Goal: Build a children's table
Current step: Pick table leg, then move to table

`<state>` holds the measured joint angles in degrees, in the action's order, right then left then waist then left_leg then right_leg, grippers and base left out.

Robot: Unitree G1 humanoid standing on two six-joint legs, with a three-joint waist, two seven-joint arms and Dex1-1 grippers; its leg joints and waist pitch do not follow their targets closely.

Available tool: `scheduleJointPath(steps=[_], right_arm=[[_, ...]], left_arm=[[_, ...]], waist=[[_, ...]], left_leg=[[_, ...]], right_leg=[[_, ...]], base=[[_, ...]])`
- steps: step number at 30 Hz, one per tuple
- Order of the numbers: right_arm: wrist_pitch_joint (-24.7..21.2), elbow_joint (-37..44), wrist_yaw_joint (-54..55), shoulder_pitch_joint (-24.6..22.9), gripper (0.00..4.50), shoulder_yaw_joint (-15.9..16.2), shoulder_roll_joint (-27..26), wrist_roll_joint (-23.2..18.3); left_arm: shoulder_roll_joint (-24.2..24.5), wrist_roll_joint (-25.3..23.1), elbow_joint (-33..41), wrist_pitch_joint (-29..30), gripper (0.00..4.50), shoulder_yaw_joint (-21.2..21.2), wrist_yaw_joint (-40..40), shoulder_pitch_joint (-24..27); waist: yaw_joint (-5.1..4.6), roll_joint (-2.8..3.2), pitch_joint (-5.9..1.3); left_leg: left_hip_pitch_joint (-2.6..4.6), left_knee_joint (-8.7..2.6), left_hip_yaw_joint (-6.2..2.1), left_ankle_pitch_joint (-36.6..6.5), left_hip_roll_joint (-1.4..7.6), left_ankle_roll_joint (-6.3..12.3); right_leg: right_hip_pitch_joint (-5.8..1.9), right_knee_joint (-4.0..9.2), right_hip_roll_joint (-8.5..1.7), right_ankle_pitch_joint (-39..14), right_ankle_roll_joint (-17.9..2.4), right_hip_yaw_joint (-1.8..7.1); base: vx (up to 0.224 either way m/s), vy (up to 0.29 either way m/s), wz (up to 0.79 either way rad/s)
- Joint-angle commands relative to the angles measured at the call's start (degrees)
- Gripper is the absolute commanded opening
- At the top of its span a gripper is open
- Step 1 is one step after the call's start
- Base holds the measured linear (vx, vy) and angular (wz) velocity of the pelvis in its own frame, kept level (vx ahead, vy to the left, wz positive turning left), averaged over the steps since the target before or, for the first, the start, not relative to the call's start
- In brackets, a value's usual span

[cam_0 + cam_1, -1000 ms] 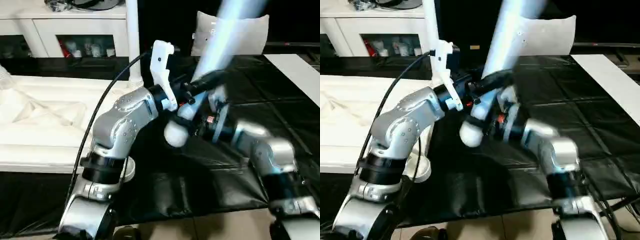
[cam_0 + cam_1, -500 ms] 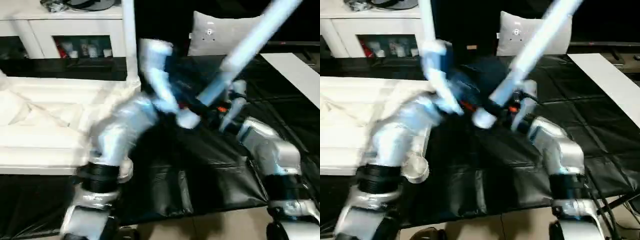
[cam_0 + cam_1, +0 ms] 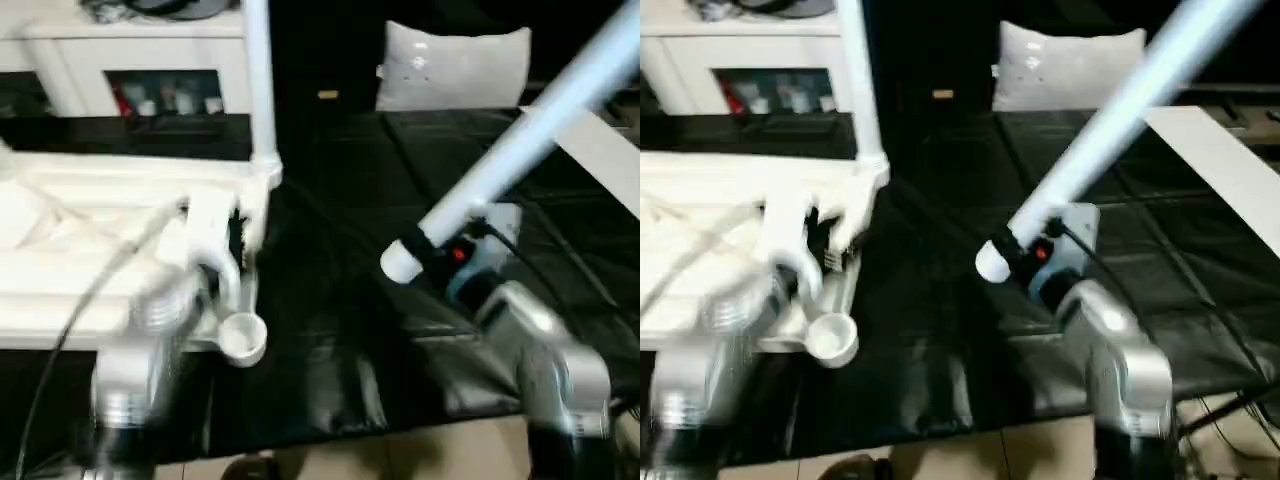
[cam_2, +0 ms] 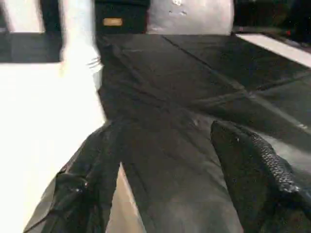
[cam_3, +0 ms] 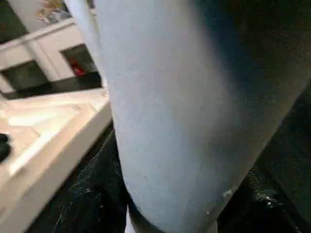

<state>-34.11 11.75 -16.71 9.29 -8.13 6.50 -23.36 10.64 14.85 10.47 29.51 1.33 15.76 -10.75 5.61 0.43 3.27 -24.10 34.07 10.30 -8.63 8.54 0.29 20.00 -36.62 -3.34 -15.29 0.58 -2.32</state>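
The white table top lies upside down on the left, with one leg standing upright in its far right corner socket. Its near right socket is empty. My right gripper is shut on a second white leg near its thick rounded end. That leg slants up and to the right over the black mat and looms close in the right wrist view. My left gripper is open and holds nothing. It hovers by the table top's right edge, its blurred arm low on the left.
A black mat covers the work table in the middle and right. A white cabinet stands at the back left, a pale cushion at the back centre. A white board lies at the right edge.
My left gripper has let go of the leg and swung left to the table top's edge. The right gripper kept the leg, which now tilts further right.
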Motion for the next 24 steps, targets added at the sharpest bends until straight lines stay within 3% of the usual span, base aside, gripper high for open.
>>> scheduleJointPath(steps=[1, 2, 3, 4, 5, 6, 7, 8, 9, 10, 11, 12, 13, 14, 15, 16, 17, 18, 19, 20, 21, 22, 23, 24], right_arm=[[2.1, 3.2, 0.8, -1.2, 1.89, 0.9, 1.6, 3.2], [1.4, 3.9, 1.1, -1.6, 1.89, 0.8, 1.7, 3.3], [0.9, 4.4, 1.4, -1.8, 1.89, 0.7, 1.7, 3.2], [1.2, 4.6, 1.4, -1.9, 1.89, 0.7, 1.9, 3.5], [1.4, 4.4, 1.5, -1.7, 1.89, 0.7, 2.0, 3.5], [1.5, 3.9, 1.4, -1.3, 1.89, 0.7, 2.0, 3.3], [1.7, 3.8, 1.4, -1.2, 1.89, 0.9, 2.1, 3.3], [1.9, 3.7, 1.4, -1.2, 1.89, 1.1, 2.3, 3.3], [1.9, 3.5, 1.6, -1.4, 1.89, 1.3, 2.1, 3.2], [1.9, 3.4, 1.7, -1.4, 1.89, 1.3, 1.9, 3.2], [2.2, 3.3, 1.7, -1.6, 1.89, 1.4, 1.9, 3.3], [2.3, 3.3, 1.7, -1.7, 1.89, 1.5, 1.8, 3.3], [2.4, 3.5, 1.8, -2.2, 1.89, 1.3, 1.6, 3.4], [2.4, 3.5, 1.8, -2.3, 1.89, 1.3, 1.5, 3.3], [2.4, 3.7, 1.9, -2.5, 1.89, 1.0, 1.2, 3.0], [2.4, 3.7, 1.8, -2.7, 1.89, 1.0, 1.3, 3.0], [2.6, 3.7, 1.8, -2.8, 1.89, 1.0, 1.4, 3.1], [2.7, 3.5, 2.0, -2.9, 1.89, 0.8, 1.2, 3.1], [2.8, 3.3, 2.2, -2.9, 1.89, 0.6, 1.1, 2.9], [2.8, 3.3, 2.2, -2.9, 1.89, 0.6, 1.1, 2.9], [3.7, 3.1, 2.4, -3.0, 1.89, 0.6, 1.0, 3.1], [4.2, 3.0, 2.4, -3.1, 1.89, 0.4, 0.8, 2.9], [4.5, 2.9, 2.4, -3.2, 1.89, 0.3, 0.6, 2.7], [4.8, 3.0, 2.9, -3.5, 1.89, 0.1, 0.5, 3.0]], left_arm=[[-0.5, -0.7, 1.9, -0.7, 3.23, 0.9, -2.2, 0.6], [-0.6, -1.1, 1.9, -1.4, 3.23, 0.6, -2.3, 0.9], [-0.7, -1.5, 2.0, -2.1, 3.23, 0.3, -2.3, 1.1], [-0.8, -2.2, 2.3, -2.5, 3.23, -0.3, -2.6, 1.4], [-0.8, -2.8, 2.8, -2.7, 3.23, -0.6, -3.0, 1.9], [-0.9, -3.2, 3.7, -3.2, 3.23, -0.6, -3.4, 2.6], [-1.0, -3.4, 4.1, -3.3, 3.23, -0.5, -3.6, 2.9], [-1.1, -3.4, 4.3, -3.5, 3.23, -0.5, -3.7, 3.1], [-0.8, -3.7, 4.4, -4.3, 3.23, -0.4, -4.0, 3.4], [-0.7, -3.7, 4.4, -4.5, 3.23, -0.4, -4.0, 3.5], [-0.7, -3.7, 4.3, -4.5, 3.23, -0.4, -4.0, 3.5], [-0.7, -3.8, 4.2, -4.5, 3.23, -0.5, -4.0, 3.5], [-0.5, -4.3, 4.2, -4.3, 3.23, -1.2, -3.7, 3.6], [-0.4, -4.4, 4.2, -4.3, 3.23, -1.4, -3.6, 3.7], [-0.3, -4.8, 4.3, -4.3, 3.23, -1.9, -3.5, 3.8], [-0.2, -4.9, 4.4, -4.3, 3.23, -2.0, -3.5, 3.9], [-0.2, -5.0, 4.5, -4.5, 3.23, -2.0, -3.5, 4.0], [-0.1, -5.1, 4.5, -4.6, 3.23, -1.7, -3.6, 4.0], [0.0, -5.1, 4.4, -4.9, 3.23, -1.4, -3.7, 4.0], [0.0, -5.1, 4.4, -4.9, 3.23, -1.4, -3.7, 4.1], [0.1, -5.2, 4.2, -5.1, 3.23, -1.3, -3.7, 4.0], [0.2, -5.2, 4.0, -5.3, 3.23, -1.4, -3.6, 3.9], [0.3, -5.3, 3.9, -5.4, 3.23, -1.5, -3.5, 3.9], [0.0, -5.4, 3.4, -5.6, 3.23, -1.8, -3.5, 3.5]], waist=[[-0.44, 0.14, -3.21], [-0.07, -1.13, -2.77], [-0.58, -0.18, -3.18], [-1.35, -0.47, -3.36], [-1.13, -0.30, -3.56], [-1.77, 0.17, -3.23], [-1.99, 0.78, -3.35], [-3.25, 0.84, -3.29], [-3.66, 1.23, -3.00], [-3.91, 1.02, -2.77], [-3.61, 0.72, -2.30], [-3.19, -0.22, -2.33], [-2.77, -1.12, -2.47], [-1.92, -2.49, -2.44], [-1.47, -0.70, -1.92], [-1.82, -0.93, -0.81], [-2.20, 0.91, -1.14], [-3.34, 2.41, -2.79], [-5.10, 2.92, -3.12], [-5.11, 2.92, -3.08], [-5.31, 2.40, -3.19], [-4.72, 2.48, -2.90], [-5.13, 0.82, -3.23], [-4.07, 0.09, -2.37]], left_leg=[[3.05, -5.41, -2.44, -19.1, 5.12, -6.26], [-0.66, -6.51, -4.39, -18.4, 2.99, -2.35], [-0.17, -5.95, -4.82, -18.4, 2.23, 2.09], [-1.21, -4.99, -5.76, -14.0, 1.85, 6.28], [-1.10, -4.87, -5.83, -12.3, 1.88, 7.27], [-0.89, -5.36, -6.99, -11.5, 1.90, 8.98], [0.00, -5.85, -7.89, -12.4, 2.08, 9.45], [0.61, -7.05, -10.54, -13.0, 1.94, 11.39], [2.19, -7.97, -12.66, -14.8, 1.42, 11.81], [2.43, -8.38, -13.49, -16.2, 1.12, 11.49], [1.27, -9.67, -13.53, -22.6, -0.23, 7.11], [-0.43, -9.18, -12.84, -27.0, -2.58, 1.41], [-1.37, -7.08, -11.78, -26.9, -3.42, -0.44], [-1.47, 1.53, -9.46, -19.1, -2.27, 0.01], [-2.44, 6.28, -9.38, -7.3, 0.79, 0.09], [-2.68, 5.96, -9.27, -6.2, 1.40, -0.54], [-2.00, 1.25, -9.59, -10.7, 1.53, -1.19], [1.64, -4.11, -13.17, -9.5, 1.65, 2.63], [4.58, -4.66, -16.46, -4.1, 2.06, 6.72], [7.15, -4.27, -18.94, 4.7, 2.43, 10.72], [6.81, -4.75, -19.70, 11.7, 2.24, 11.86], [5.84, -5.43, -19.06, 13.1, 1.28, 11.13], [5.49, -4.14, -15.89, 7.9, 3.86, 9.05], [2.71, -3.73, -13.08, -4.8, 1.40, 4.90]], right_leg=[[0.30, 5.36, -5.35, -8.0, -6.5, 2.88], [-2.14, 5.34, -6.21, -7.9, -6.6, 0.30], [-2.02, 6.13, -6.57, -9.5, -7.7, -1.06], [-3.19, 6.28, -7.18, -8.0, -10.0, -2.01], [-3.66, 6.42, -7.19, -7.7, -10.7, -2.72], [-3.27, 5.58, -5.97, -7.7, -11.3, -3.81], [-3.04, 4.77, -5.02, -7.8, -11.7, -4.33], [-2.97, 2.85, -3.14, -7.3, -11.6, -4.70], [-1.87, 1.52, -1.66, -8.4, -11.7, -4.35], [-1.47, 1.22, -1.58, -8.7, -11.9, -3.85], [-1.84, 1.65, -2.49, -9.6, -12.6, -3.08], [-2.93, 4.13, -5.22, -11.7, -12.9, -1.86], [-3.65, 6.51, -8.19, -14.6, -12.8, -1.13], [-4.16, 11.55, -15.33, -20.3, -12.2, -0.88], [-5.78, 12.29, -18.98, -18.2, -9.8, -2.33], [-5.33, 12.33, -18.11, -19.8, -8.0, -4.40], [-7.28, 9.38, -12.46, -20.5, -8.5, -8.23], [-5.73, 2.54, -2.91, -11.0, -9.1, -9.04], [-3.06, -1.11, 0.40, -7.5, -7.7, -7.46], [-0.16, -2.74, 1.33, -8.3, -5.4, -3.93], [0.89, -3.31, 1.24, -7.0, -4.0, -1.49], [0.78, -3.67, 1.59, -6.3, -3.3, -1.08], [1.10, -0.58, -1.57, -1.0, -2.0, 2.65], [0.25, 4.06, -6.54, 4.9, -4.1, 5.74]], base=[[0.000, 0.000, 0.00], [0.000, 0.000, 0.00], [-0.009, -0.007, 0.30], [-0.009, -0.007, 0.30], [-0.001, -0.011, 0.46], [-0.002, -0.016, 0.41], [-0.002, -0.016, 0.41], [0.001, -0.015, 0.36], [-0.002, -0.012, 0.37], [-0.002, -0.012, 0.37], [-0.007, -0.026, 0.54], [-0.020, -0.040, 0.56], [-0.020, -0.040, 0.56], [-0.035, -0.038, 0.45], [-0.011, 0.001, 0.30], [-0.011, 0.001, 0.30], [0.053, 0.044, 0.26], [0.053, 0.046, 0.48], [0.053, 0.046, 0.48], [0.026, 0.053, 0.63], [0.014, 0.027, 0.67], [0.014, 0.027, 0.67], [-0.017, -0.043, 0.67], [-0.040, -0.070, 0.36]])
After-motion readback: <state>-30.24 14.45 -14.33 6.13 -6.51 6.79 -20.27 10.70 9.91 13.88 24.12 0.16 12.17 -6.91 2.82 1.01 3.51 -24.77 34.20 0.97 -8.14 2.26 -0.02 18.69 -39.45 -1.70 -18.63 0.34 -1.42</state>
